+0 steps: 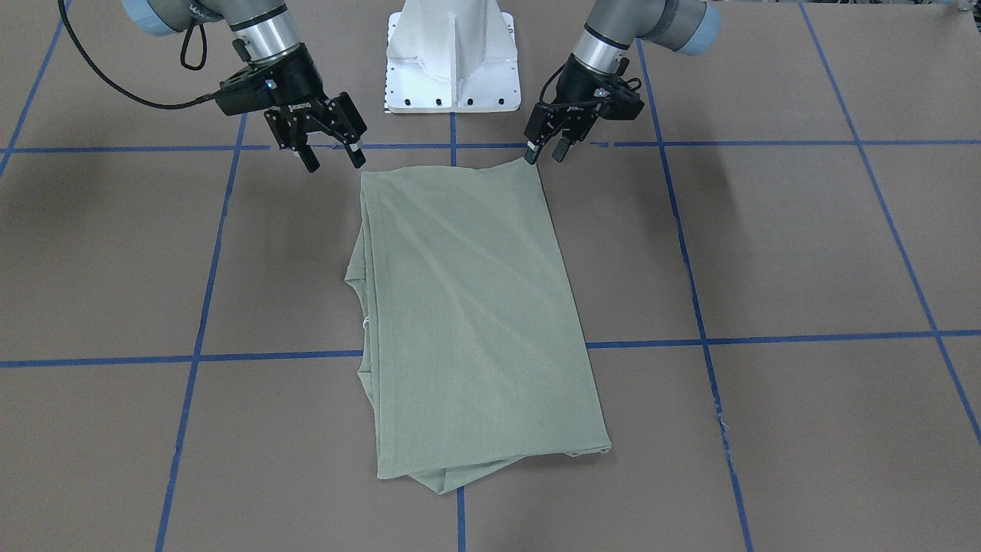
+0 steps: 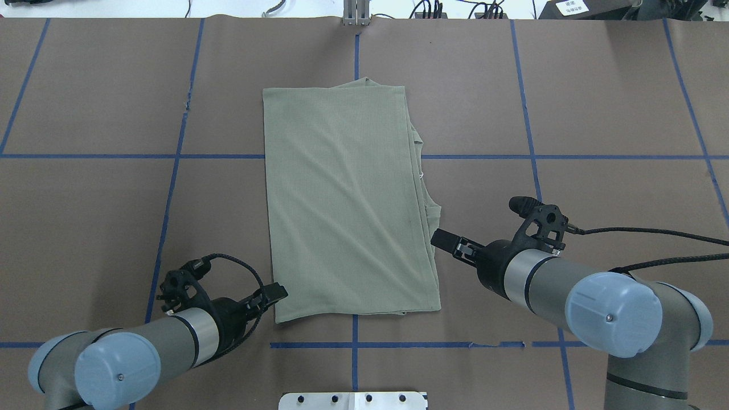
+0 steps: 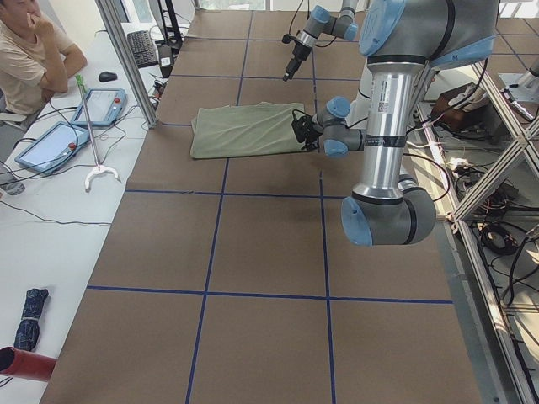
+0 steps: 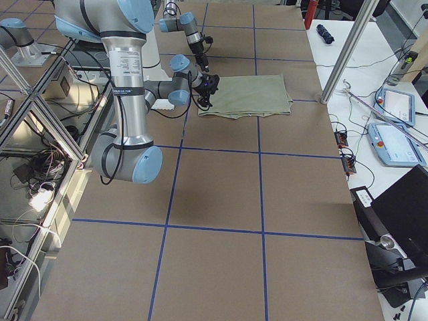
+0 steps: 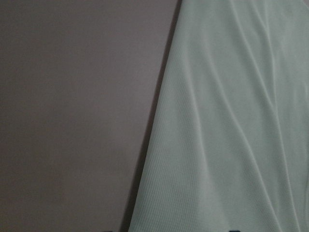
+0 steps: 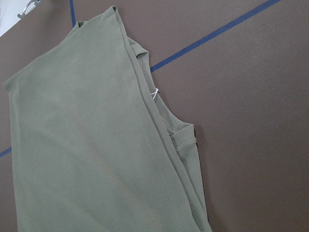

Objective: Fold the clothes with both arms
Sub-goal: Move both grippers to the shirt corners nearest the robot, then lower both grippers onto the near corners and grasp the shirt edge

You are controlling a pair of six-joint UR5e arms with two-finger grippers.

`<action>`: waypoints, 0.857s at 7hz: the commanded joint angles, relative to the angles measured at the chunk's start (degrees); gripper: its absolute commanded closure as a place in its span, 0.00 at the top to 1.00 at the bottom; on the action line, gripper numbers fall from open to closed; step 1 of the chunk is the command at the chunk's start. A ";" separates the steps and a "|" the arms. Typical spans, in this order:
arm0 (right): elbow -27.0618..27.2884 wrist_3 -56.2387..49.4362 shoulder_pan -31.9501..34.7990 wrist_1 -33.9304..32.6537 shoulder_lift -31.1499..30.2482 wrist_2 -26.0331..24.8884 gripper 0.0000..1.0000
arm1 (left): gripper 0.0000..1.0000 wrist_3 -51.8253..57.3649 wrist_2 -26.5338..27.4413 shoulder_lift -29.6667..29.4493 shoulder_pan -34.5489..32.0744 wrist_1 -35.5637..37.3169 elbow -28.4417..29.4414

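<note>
The front-facing view alone shows both pairs of fingers plainly. In it the left gripper has its fingers well apart and grips nothing. One fingertip sits right at the near corner of the shirt, though contact cannot be judged. Overhead, that gripper is seen side-on, so the gap is hidden. Its wrist camera shows no fingers, only the shirt's edge against the table.

Ahead of and between the two grippers, the shirt lies flat on the table, folded into a long rectangle. The right wrist view adds the stacked layers along one long side and a white tag string, a mere speck from the front.

The right gripper has its fingers spread wide and empty, just off the shirt's other near corner and clear of it. Overhead, its tips appear at the shirt's long edge.

The left arm reaches in low with its wrist angled towards the corner. The right arm slants inward, its gripper tilted down.
</note>
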 commanded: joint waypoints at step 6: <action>-0.30 0.02 0.40 0.00 0.23 -0.09 1.00 | 0.70 -2.15 0.36 -2.59 2.55 -0.02 2.43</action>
